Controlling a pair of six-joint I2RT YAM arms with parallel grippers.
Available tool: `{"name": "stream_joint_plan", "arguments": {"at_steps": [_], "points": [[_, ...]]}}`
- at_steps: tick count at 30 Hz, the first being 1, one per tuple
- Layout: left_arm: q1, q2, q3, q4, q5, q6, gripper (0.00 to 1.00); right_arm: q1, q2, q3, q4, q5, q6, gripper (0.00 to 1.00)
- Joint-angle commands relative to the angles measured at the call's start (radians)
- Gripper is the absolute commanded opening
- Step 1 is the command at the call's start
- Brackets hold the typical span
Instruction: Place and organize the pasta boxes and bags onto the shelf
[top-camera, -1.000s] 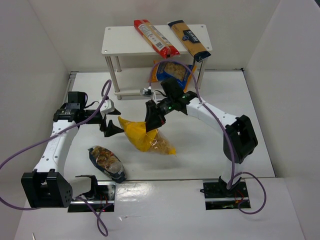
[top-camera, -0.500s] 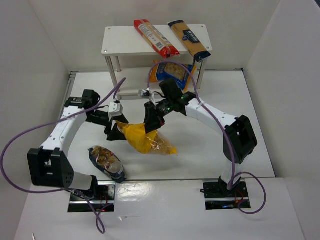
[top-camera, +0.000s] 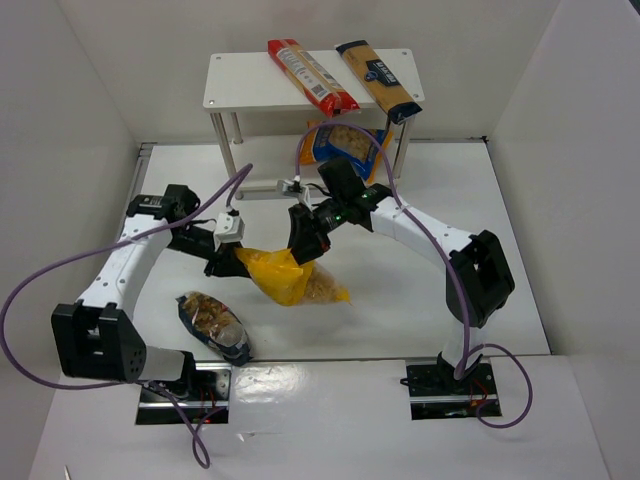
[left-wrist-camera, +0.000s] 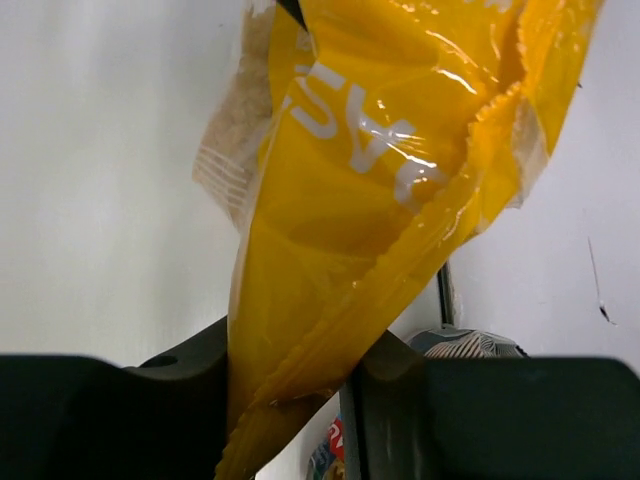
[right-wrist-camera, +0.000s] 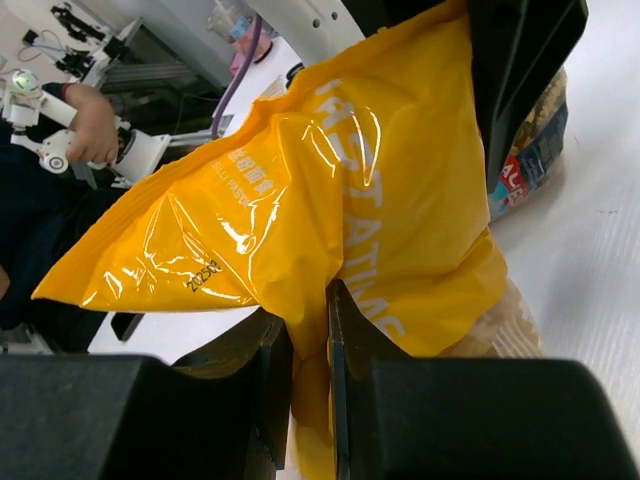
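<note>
The yellow bag (top-camera: 287, 276) with a clear window hangs between both arms at the table's middle. My right gripper (top-camera: 306, 245) is shut on a fold of its upper edge (right-wrist-camera: 308, 315). At the bag's left corner my left gripper (top-camera: 226, 262) has closed, and the yellow film (left-wrist-camera: 330, 250) fills the gap between both fingers (left-wrist-camera: 190, 360). The dark clear bag (top-camera: 214, 326) of brownish pasta lies at the front left. On top of the white shelf (top-camera: 240, 85) lie the long red pack (top-camera: 312, 76) and the long yellow-navy pack (top-camera: 379, 78). Under that top board sits the blue-yellow bag (top-camera: 346, 143).
White walls (top-camera: 70, 120) close in the table on the left, back and right. Purple cables (top-camera: 60, 280) loop off both arms. The dark bag's striped end (left-wrist-camera: 468, 344) shows just right of my left fingers.
My left arm swung in to the yellow bag's left corner and its jaws closed on it. The right gripper kept its grip and stayed put.
</note>
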Motion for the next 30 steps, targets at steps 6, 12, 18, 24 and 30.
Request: {"name": "stream_joint_plan", "arguments": {"at_steps": [6, 12, 18, 24, 30], "points": [[-0.015, -0.114, 0.021, -0.007, 0.101, 0.080, 0.04, 0.018, 0.000, 0.073, -0.052, -0.120, -0.077, 0.10], [0.017, -0.138, 0.001, 0.014, 0.123, 0.061, 0.00, 0.018, 0.000, 0.082, -0.087, -0.027, -0.108, 0.52], [0.028, -0.170, -0.040, 0.118, 0.123, -0.037, 0.00, -0.002, 0.009, 0.082, -0.087, 0.053, -0.117, 0.81], [0.037, -0.198, -0.086, 0.261, 0.114, -0.159, 0.00, -0.048, 0.009, 0.082, -0.078, 0.214, -0.117, 1.00], [0.037, -0.178, -0.111, 0.296, 0.105, -0.191, 0.00, -0.048, -0.066, 0.052, -0.075, 0.556, -0.091, 1.00]]}}
